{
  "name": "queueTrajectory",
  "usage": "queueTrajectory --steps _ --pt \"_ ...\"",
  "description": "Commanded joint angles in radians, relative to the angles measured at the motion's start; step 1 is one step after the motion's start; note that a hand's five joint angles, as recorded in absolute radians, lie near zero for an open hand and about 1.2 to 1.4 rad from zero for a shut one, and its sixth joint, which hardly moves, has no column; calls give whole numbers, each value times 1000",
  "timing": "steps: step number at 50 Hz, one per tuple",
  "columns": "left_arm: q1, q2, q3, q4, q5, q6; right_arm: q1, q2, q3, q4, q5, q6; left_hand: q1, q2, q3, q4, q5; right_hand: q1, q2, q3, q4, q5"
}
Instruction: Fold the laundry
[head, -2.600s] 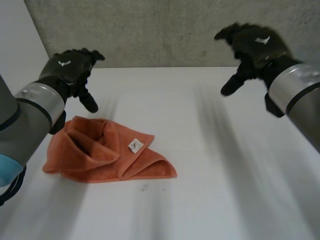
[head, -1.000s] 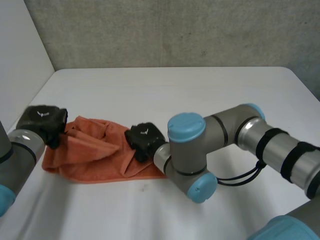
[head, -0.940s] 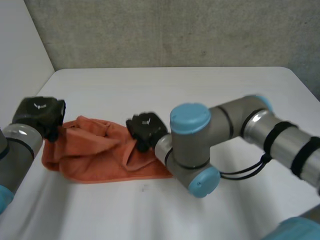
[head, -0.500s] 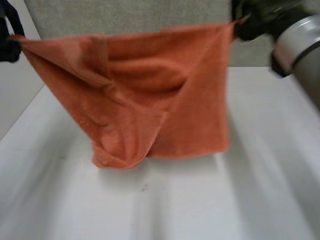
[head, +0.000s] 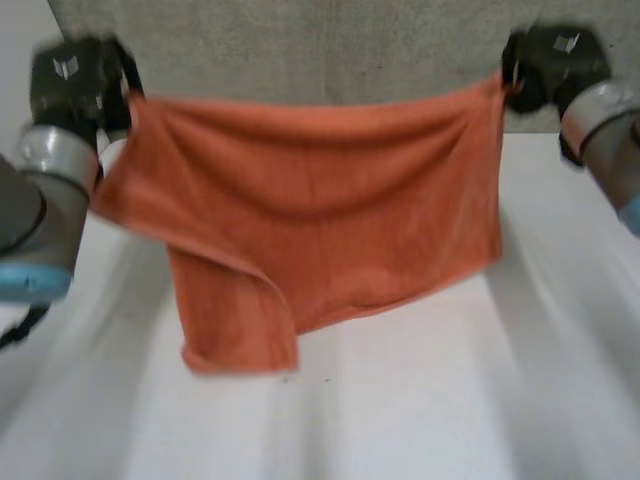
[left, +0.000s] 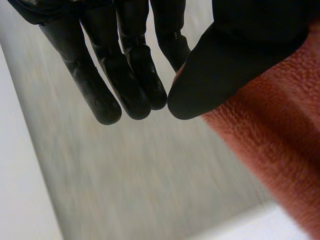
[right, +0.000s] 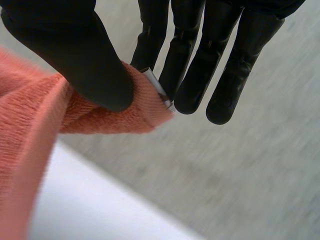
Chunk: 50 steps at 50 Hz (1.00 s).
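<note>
I am looking at a grey wall (head: 320, 50) behind a white bench (head: 430, 400); in front of both, the orange towel (head: 320, 210) is hanging in the air, spread wide between the two hands and facing the head camera. Its top edge is sagging a little in the middle. Its lower edge is running unevenly, sitting higher on the right-arm side and dropping lower on the left-arm side, where the bottom corner is curling over on itself. I cannot tell whether that low corner is touching the bench.

The left arm (head: 40, 200) is reaching up along the left of the head view and the right arm (head: 605, 140) along the right; both are raised, well apart, with the towel stretched between them.

The left hand (head: 75, 85) is gripping one top corner of the towel; in its wrist view the thumb (left: 240, 55) is pressing against the fingers (left: 125, 75) with a sliver of orange showing between them, and the cloth is falling away from behind the thumb.

The right hand (head: 555, 60) is gripping the other top corner; in its wrist view the thumb (right: 70, 55) is clamping the bunched corner against straight fingers (right: 190, 60).

A small white label (right: 157, 90) is poking out of that corner, just beside the fingers.
</note>
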Motion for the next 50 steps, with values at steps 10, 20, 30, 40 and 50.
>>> queueTrajectory --steps 10,20,30,40,50 --pt "-9 83 142 137 123 -11 21 -207 118 -403 -90 104 201 178 179 179 190 426 215 212 205 237" --pt "-12 83 -202 121 248 0 -99 -249 553 -396 -316 42 201 178 179 179 190 426 215 212 205 237" --pt "-44 -29 -409 90 299 136 -218 -235 840 -353 -494 -248 201 178 179 179 190 337 126 123 116 147" --pt "-72 29 -376 -42 292 238 -231 -296 785 -226 -437 -313 -546 -569 -568 -568 -557 -773 -984 -987 -994 -963" --pt "-85 204 -362 -129 283 212 -225 -391 664 -209 -233 3 -1002 -1025 -1024 -1025 -1014 -788 -999 -1003 -1009 -978"
